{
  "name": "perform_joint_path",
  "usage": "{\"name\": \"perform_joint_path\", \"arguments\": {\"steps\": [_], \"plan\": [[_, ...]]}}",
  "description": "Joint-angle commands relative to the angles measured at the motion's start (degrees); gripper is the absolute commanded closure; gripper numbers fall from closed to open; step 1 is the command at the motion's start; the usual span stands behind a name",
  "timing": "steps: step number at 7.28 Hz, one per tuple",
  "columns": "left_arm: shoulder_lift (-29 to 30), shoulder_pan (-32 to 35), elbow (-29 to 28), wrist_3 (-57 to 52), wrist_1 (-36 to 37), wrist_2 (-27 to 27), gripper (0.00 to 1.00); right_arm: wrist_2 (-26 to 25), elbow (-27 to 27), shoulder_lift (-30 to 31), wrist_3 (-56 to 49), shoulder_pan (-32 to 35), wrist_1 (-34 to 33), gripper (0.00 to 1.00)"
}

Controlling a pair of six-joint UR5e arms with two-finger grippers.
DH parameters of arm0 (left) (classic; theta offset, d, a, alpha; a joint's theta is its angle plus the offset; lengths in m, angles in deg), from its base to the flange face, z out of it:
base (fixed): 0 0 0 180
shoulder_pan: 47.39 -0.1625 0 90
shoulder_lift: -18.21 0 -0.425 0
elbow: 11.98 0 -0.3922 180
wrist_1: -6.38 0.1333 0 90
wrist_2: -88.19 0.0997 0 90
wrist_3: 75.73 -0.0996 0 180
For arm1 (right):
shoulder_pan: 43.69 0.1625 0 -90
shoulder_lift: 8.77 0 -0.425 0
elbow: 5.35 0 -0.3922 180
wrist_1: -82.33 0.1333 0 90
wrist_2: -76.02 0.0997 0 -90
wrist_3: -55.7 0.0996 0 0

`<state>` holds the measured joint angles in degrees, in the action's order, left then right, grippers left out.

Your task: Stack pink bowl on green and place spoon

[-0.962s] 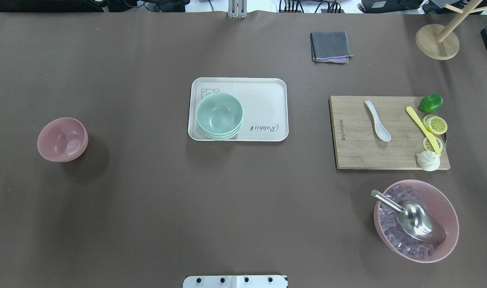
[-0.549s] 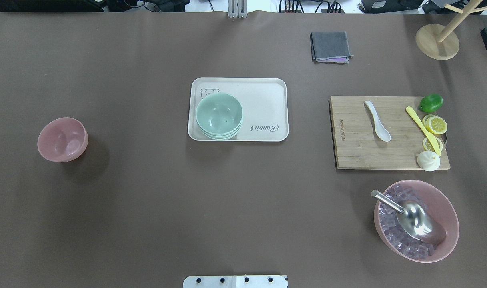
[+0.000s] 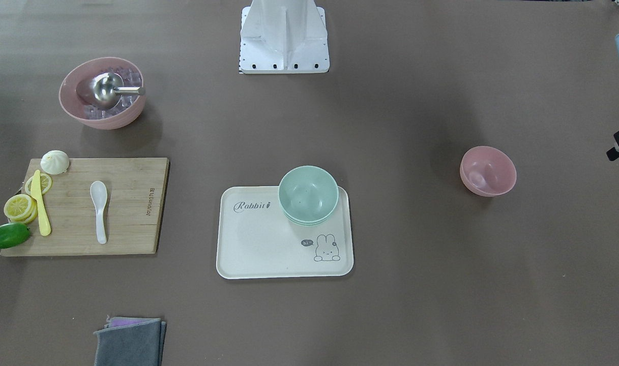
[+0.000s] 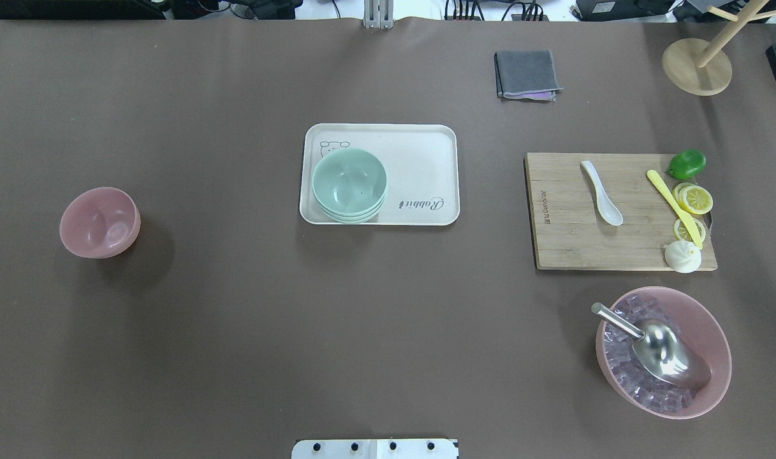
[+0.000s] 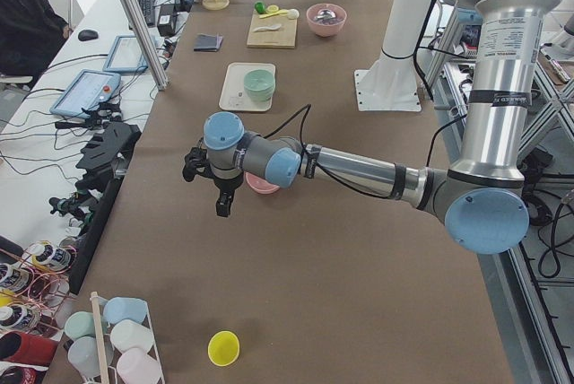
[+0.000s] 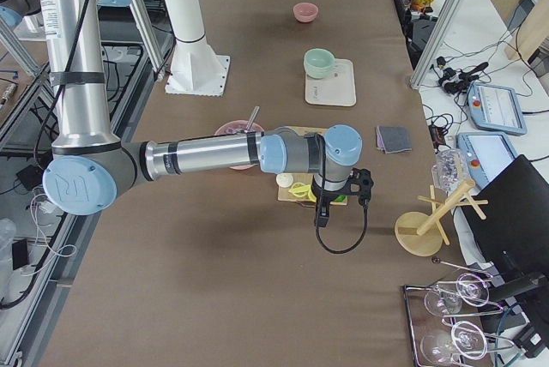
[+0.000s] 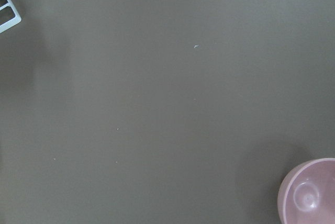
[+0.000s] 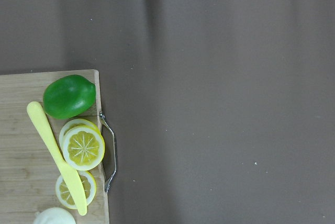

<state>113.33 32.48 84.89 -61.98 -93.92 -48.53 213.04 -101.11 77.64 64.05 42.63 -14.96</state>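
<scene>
Pink bowl, mint-green bowls, white spoon.

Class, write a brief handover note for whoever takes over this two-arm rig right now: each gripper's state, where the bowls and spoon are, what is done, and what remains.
The left gripper hangs above the table near the small pink bowl, not holding it. I cannot tell if it is open or shut.
The right gripper hangs by the end of the wooden cutting board. Its state is also unclear.
The pink bowl stands upright on the bare table, on the robot's left.
The stack of mint-green bowls sits on the cream rectangular tray.
The white ceramic spoon lies on the board.
Done: nothing.
Left: stack the pink bowl on the green ones, then place the spoon.
</scene>
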Motion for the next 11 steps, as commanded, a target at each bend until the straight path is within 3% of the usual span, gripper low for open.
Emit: {"name": "perform_joint_path", "arguments": {"steps": [1, 2, 6, 8, 9, 10, 11], "plan": [[2.27, -3.12, -0.36, 1.62, -0.24, -0.12, 0.02, 0.09, -0.03, -0.01, -0.09, -0.10, -0.01, 0.00], [3.49, -7.93, -1.15, 8.07, -1.11, 0.31, 0.02, 0.18, -0.03, -0.01, 0.00, -0.10, -0.01, 0.00], [2.45, -16.13, -11.68, 22.01, -20.42, 0.49, 0.02, 0.18, -0.03, -0.01, -0.09, -0.18, -0.01, 0.00], [1.13, -19.65, -12.05, 26.06, -23.35, 0.58, 0.03, 0.18, -0.03, 0.08, -0.09, -0.19, 0.08, 0.00], [0.86, -20.19, -12.05, 26.85, -23.36, 0.58, 0.32, 0.18, 0.05, 0.08, -0.09, -0.27, -0.01, 0.00], [0.86, -20.28, -12.05, 27.03, -23.36, 0.58, 0.43, 0.18, 0.05, 0.08, -0.09, -0.27, -0.01, 0.00], [0.78, -20.28, -12.14, 26.86, -23.36, 0.58, 0.62, 0.18, 0.05, 0.08, -0.26, -0.27, -0.01, 0.00]]}}
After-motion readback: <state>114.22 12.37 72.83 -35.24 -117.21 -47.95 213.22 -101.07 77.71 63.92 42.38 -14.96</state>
